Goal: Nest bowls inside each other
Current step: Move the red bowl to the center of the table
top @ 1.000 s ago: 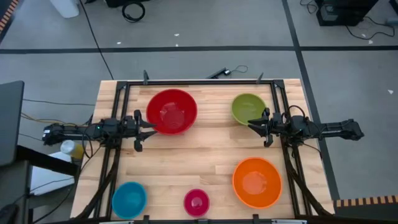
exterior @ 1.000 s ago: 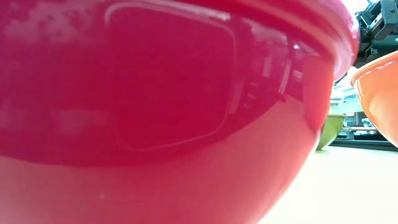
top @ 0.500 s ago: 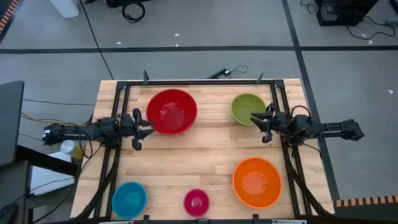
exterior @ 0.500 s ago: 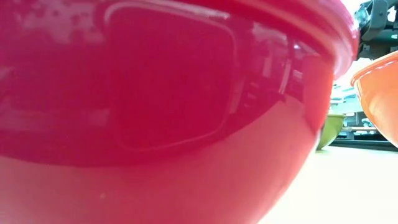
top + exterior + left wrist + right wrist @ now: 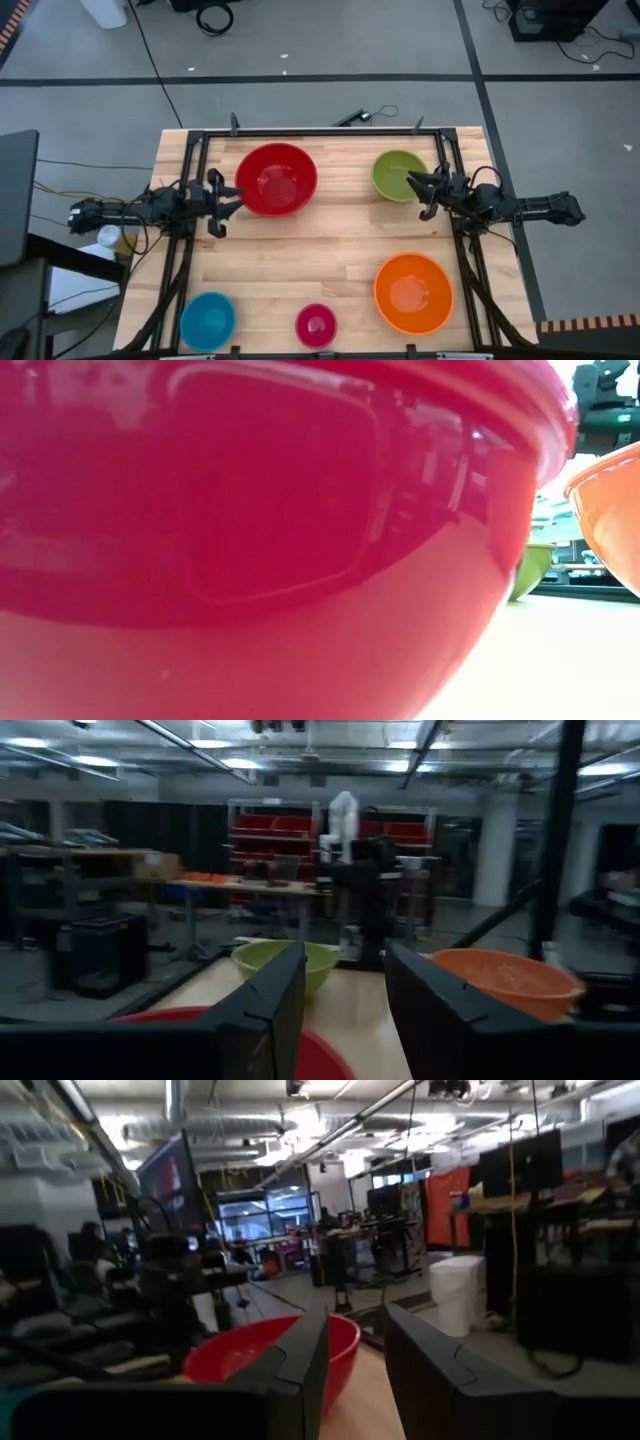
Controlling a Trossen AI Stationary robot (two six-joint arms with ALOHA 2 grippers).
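No legible text, labels, brand marks, numbers or signs in any view. Distant room fixtures are too blurred to read; the bowls and table carry no visible markings.

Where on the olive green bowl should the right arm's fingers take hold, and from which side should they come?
Grip the olive green bowl by its thin rim on the edge nearest the right gripper, one finger inside and one outside. It sits upright and open, too wide to span, and that edge probably needs the shortest approach.
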